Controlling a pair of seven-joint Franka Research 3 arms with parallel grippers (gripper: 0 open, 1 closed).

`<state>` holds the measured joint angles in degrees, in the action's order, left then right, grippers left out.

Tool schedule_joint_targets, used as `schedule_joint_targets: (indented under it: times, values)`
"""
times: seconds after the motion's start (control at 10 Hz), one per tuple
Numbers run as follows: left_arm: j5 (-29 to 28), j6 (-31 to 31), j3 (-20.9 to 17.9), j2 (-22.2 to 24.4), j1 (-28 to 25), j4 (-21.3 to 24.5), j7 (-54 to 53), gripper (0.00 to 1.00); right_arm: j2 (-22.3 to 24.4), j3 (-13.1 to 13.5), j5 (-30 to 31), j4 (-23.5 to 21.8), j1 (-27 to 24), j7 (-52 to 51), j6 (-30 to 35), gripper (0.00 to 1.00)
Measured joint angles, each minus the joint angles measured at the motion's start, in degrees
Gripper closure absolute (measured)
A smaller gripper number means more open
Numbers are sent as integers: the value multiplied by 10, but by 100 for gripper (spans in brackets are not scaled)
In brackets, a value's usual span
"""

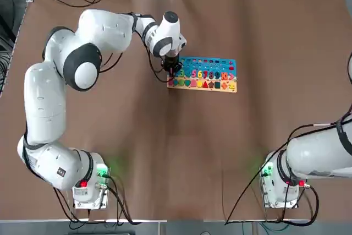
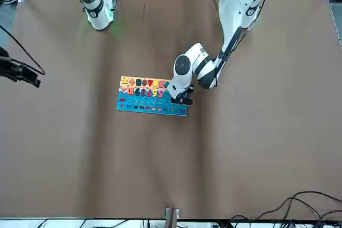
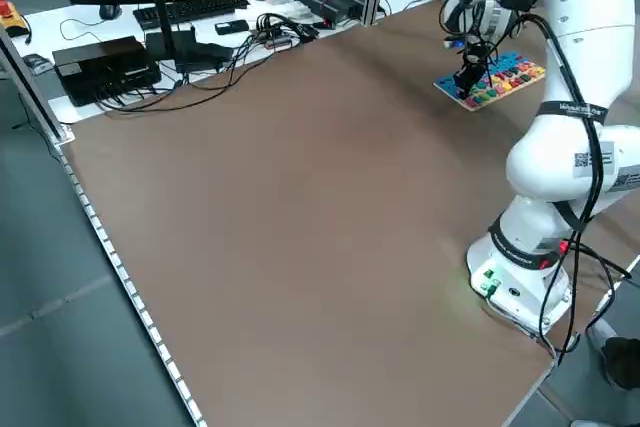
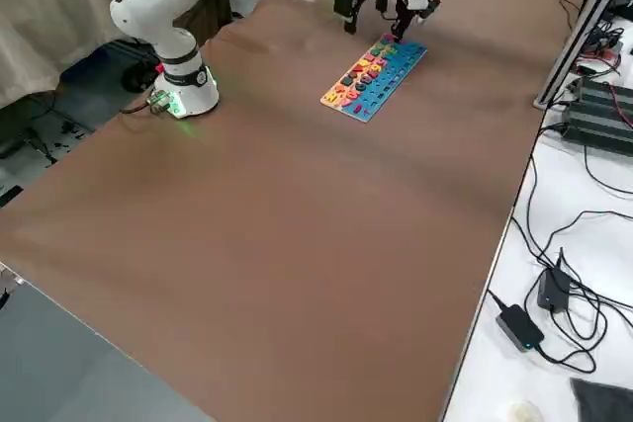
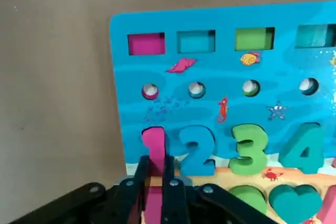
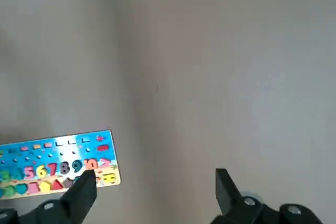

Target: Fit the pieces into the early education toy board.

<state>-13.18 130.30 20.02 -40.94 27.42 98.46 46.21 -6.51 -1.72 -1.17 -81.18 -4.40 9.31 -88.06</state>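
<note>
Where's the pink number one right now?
In the left wrist view, the pink number one is on the blue board, beside the blue two, between the left pincer's tips.

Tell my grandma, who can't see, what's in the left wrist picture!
The robot's black left gripper pinches a pink number 1 at a flat blue-and-tan toy board. Beside it sit a blue 2, a green 3 and a teal 4.
</note>
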Motion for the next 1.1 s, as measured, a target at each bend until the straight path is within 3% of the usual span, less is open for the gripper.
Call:
schedule_joint_targets:
  times: [0.3,0.6,0.7,1.1]
  values:
    - [0,0,0,3,1,5,1,86,11,-13,-3,2,11,-1,-38,0]
    - [0,-1,-1,4,0,13,6,43,19,-11,-3,3,11,-1,-40,0]
    - [0,-1,-1,5,1,14,7,36,21,-11,-2,3,11,-1,-41,0]
    - [0,-22,-1,37,0,19,7,31,21,-14,-3,3,17,0,-43,0]
